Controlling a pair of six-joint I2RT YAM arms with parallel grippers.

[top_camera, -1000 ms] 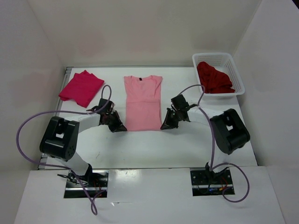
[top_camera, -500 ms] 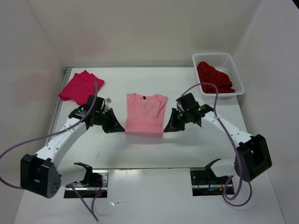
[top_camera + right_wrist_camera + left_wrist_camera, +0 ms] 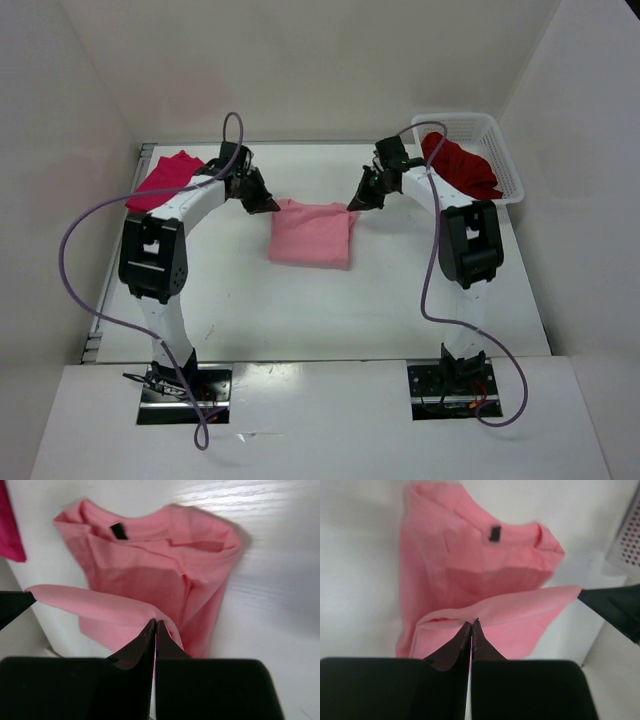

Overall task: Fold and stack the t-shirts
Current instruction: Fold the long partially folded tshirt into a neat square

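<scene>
On the left of the white table (image 3: 300,310), a folded bright crimson-magenta cloth t-shirt (image 3: 165,182) lay flat near the far edge. The left gripper (image 3: 268,206) was pinched tight on one hem corner of a light pink cloth t-shirt (image 3: 312,238), which lay mid-table with its lower half lifted and doubled over toward the collar. The right gripper (image 3: 352,204) was clamped on the opposite hem corner. Far right, a dark maroon red t-shirt (image 3: 458,168) sat crumpled inside a white plastic mesh basket (image 3: 508,150).
</scene>
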